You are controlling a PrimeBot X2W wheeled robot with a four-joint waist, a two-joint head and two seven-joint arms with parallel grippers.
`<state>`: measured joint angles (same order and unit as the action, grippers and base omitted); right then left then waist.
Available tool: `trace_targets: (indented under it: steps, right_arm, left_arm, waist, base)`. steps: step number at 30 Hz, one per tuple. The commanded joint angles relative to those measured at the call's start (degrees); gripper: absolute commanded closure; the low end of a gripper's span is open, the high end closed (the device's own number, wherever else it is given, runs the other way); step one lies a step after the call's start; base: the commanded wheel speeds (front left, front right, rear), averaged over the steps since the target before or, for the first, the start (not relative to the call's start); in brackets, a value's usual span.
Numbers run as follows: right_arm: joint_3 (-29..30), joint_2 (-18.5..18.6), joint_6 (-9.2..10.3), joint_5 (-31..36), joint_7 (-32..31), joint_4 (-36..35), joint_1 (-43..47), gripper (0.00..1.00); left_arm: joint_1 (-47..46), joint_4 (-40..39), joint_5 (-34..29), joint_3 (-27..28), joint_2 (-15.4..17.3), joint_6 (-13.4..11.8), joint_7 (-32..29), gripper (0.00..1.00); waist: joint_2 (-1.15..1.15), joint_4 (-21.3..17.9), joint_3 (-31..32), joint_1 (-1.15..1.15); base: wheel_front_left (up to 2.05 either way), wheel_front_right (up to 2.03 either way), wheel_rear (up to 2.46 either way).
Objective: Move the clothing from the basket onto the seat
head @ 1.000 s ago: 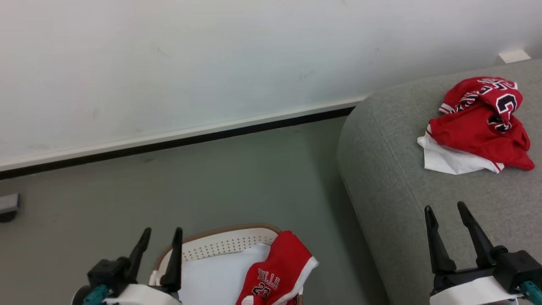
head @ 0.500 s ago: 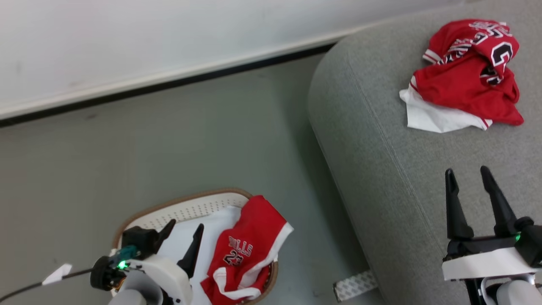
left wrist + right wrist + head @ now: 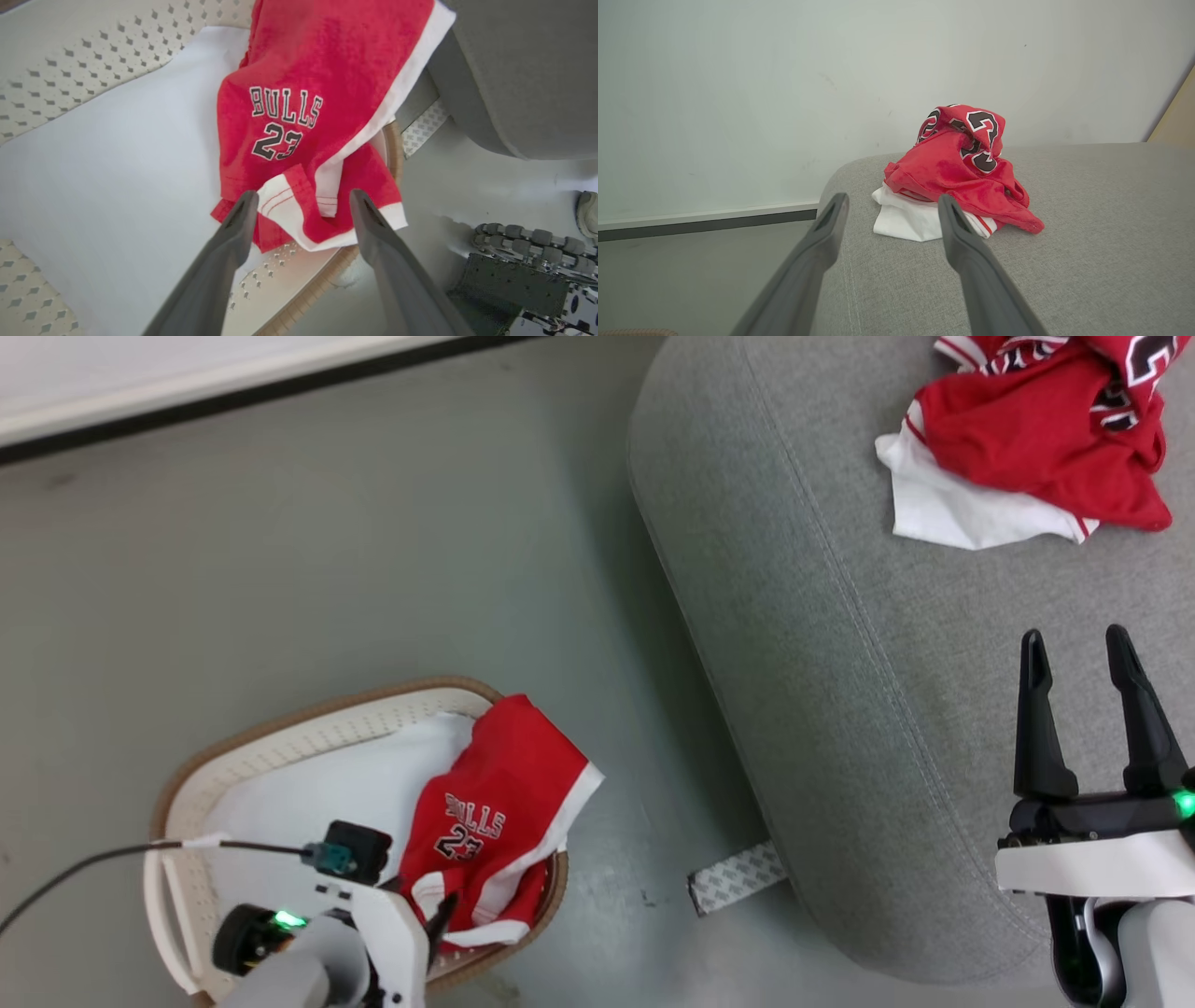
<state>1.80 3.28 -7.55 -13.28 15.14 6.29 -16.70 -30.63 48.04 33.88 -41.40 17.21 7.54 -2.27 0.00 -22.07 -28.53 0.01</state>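
Bright even indoor light, soft shadows, sharp head view, wide-angle wrist views, near fingers (image 3: 233, 242) blurred

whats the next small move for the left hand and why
Probably lower the left hand a little and shut it on the white hem of the red shorts: its open fingers straddle that fold, not yet gripping, and the shorts lie in the basket while other clothes already sit on the sofa.

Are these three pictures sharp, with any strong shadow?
Head view: sharp, even light, a soft shadow on the floor beside the sofa. Left wrist view: lettering on the shorts is crisp, the left fingers look soft. Right wrist view: the clothes pile is sharp, the right fingers soft.
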Motion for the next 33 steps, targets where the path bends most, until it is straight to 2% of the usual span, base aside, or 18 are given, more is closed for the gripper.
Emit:
trace_targets:
  steps: [1, 8, 19, 20, 21, 22, 33]
  right_arm:
    - [-0.12, -0.24, 0.13, 0.02, 0.00, -0.76, -1.26, 0.00]
    - [-1.22, -0.42, 0.13, -1.50, 0.00, -2.53, -3.22, 0.00]
    - [-3.41, -0.42, 0.13, -5.50, 0.00, -3.03, -4.72, 0.00]
    - [-3.53, -0.42, 0.13, -5.76, 0.00, -3.07, -4.81, 0.00]
    - [-3.59, -0.42, 0.13, -5.91, 0.00, -3.12, -4.89, 0.00]
    - [-3.61, -0.42, 0.13, -5.93, 0.00, -3.12, -5.02, 0.00]
    - [-2.86, -0.41, 0.13, -4.86, 0.00, -1.89, -5.40, 0.00]
  left_arm:
    - [-1.24, 1.04, 1.91, -1.32, 1.00, -0.11, -1.30, 0.00]
    - [-4.85, 3.39, 10.69, -6.17, 3.08, -0.12, -8.88, 0.00]
    - [-10.22, 4.42, 17.45, -11.13, 5.89, -0.12, -12.65, 0.00]
    - [-10.61, 4.36, 17.92, -11.68, 6.06, -0.11, -12.79, 0.38]
    - [-10.86, 4.19, 18.49, -12.20, 6.19, -0.11, -12.62, 0.67]
    - [-11.10, 4.20, 19.03, -12.56, 6.30, -0.12, -12.35, 1.00]
    - [-12.16, 4.87, 23.22, -17.26, 6.21, -0.11, -9.02, 1.00]
  waist:
    - [0.00, -1.39, -2.57, -0.01]
    - [0.00, -3.50, -7.36, -0.01]
    - [0.00, -6.59, -13.44, -0.01]
    - [0.00, -6.76, -13.76, -0.01]
    - [0.00, -6.87, -13.99, -0.01]
    - [0.00, -6.95, -14.14, -0.01]
    - [0.00, -6.22, -11.53, -0.01]
  base:
    - [0.00, 0.00, 0.00]
    - [0.00, 0.00, 0.00]
    - [0.00, 0.00, 0.00]
    - [0.00, 0.00, 0.00]
    - [0.00, 0.00, 0.00]
    - [0.00, 0.00, 0.00]
    - [0.00, 0.00, 0.00]
